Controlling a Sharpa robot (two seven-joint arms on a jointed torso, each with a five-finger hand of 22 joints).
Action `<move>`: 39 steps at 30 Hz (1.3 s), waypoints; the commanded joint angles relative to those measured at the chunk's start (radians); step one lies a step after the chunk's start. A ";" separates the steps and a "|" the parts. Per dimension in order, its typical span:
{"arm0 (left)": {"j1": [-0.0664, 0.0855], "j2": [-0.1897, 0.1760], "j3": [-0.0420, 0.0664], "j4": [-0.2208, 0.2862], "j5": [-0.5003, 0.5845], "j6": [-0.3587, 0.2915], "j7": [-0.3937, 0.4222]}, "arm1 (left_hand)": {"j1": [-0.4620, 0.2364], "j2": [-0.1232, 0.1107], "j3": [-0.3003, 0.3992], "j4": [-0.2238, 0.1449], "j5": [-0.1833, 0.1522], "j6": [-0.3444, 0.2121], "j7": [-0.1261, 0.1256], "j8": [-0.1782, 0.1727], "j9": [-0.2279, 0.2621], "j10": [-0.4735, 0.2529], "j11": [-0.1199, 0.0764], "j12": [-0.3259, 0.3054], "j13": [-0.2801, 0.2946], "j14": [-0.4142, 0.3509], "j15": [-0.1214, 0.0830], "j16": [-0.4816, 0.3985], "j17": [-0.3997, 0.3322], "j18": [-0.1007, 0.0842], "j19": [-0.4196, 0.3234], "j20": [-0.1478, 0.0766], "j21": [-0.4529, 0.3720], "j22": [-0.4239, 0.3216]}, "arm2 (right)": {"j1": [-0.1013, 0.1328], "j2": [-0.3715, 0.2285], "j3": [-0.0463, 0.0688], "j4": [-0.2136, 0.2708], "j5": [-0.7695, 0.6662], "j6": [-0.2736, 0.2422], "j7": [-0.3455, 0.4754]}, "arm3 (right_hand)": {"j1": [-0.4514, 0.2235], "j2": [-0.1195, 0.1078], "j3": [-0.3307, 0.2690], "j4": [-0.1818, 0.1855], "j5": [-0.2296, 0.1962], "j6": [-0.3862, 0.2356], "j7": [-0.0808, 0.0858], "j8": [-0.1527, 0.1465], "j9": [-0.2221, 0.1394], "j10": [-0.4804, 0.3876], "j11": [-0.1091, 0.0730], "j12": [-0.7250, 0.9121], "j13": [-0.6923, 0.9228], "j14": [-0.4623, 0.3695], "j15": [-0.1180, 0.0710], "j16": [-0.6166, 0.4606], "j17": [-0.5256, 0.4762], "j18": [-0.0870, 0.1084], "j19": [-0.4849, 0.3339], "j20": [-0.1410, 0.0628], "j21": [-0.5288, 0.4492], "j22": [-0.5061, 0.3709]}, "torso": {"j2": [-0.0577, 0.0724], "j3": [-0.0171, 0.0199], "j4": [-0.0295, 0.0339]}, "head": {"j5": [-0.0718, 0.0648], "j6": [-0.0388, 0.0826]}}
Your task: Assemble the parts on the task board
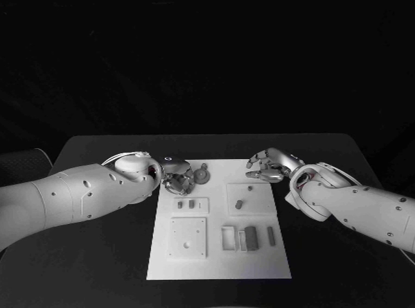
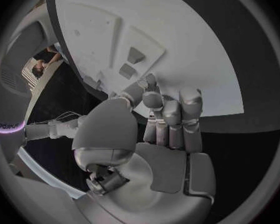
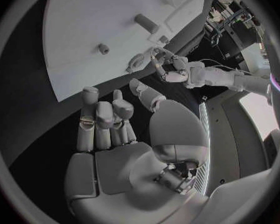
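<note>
I have both hands at the far end of the board [image 1: 217, 269], which lies mid-counter. My left hand [image 1: 177, 178] sits at the board's far left corner, just beside a round part [image 1: 202, 173]; whether it grips that part I cannot tell. My right hand [image 1: 268, 164] hovers over the far right corner, fingers loosely curled, holding nothing. I judge this a release step: next I must open my left hand.
</note>
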State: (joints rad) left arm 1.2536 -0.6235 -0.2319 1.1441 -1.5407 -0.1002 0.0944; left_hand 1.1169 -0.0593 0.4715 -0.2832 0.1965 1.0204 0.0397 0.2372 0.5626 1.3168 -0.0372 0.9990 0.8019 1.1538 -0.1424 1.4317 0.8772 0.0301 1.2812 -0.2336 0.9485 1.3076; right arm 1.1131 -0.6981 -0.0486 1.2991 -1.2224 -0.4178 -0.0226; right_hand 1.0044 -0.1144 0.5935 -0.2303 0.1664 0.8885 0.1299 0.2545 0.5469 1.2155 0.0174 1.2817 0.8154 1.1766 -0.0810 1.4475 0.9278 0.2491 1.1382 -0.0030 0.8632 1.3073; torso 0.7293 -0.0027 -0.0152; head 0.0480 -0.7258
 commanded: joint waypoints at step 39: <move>-0.003 -0.011 -0.001 -0.004 0.013 -0.026 -0.007 | 0.004 -0.046 -0.022 -0.002 -0.004 -0.033 0.051 -0.037 -0.013 0.026 0.013 -0.002 -0.028 0.020 0.011 0.001 -0.003 0.103 0.020 0.006 -0.007 0.008 | 0.000 0.002 0.000 -0.002 -0.003 0.011 0.003 | -0.007 -0.002 0.000 0.005 0.002 -0.001 0.008 -0.007 0.002 -0.002 0.006 0.001 0.001 0.010 0.000 -0.005 0.000 0.013 -0.002 -0.007 -0.003 0.017 | 0.000 -0.0005 -0.0001 | 0.001 0.002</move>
State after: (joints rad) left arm 1.2510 -0.6348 -0.2335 1.1396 -1.5356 -0.1147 0.0903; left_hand 1.1209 -0.0947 0.4533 -0.2843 0.1965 0.9952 0.0917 0.2042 0.5511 1.3348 -0.0218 0.9990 0.7750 1.1646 -0.1316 1.4270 0.8753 0.0282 1.2956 -0.2268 0.9478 1.3081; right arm 1.1131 -0.6969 -0.0486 1.2964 -1.2224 -0.4176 -0.0229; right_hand 1.0044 -0.1144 0.5935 -0.2304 0.1664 0.8848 0.1300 0.2545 0.5475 1.2155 0.0174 1.2817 0.8154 1.1765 -0.0809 1.4475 0.9278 0.2491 1.1365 -0.0010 0.8632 1.3073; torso 0.7295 -0.0028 -0.0153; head 0.0483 -0.7244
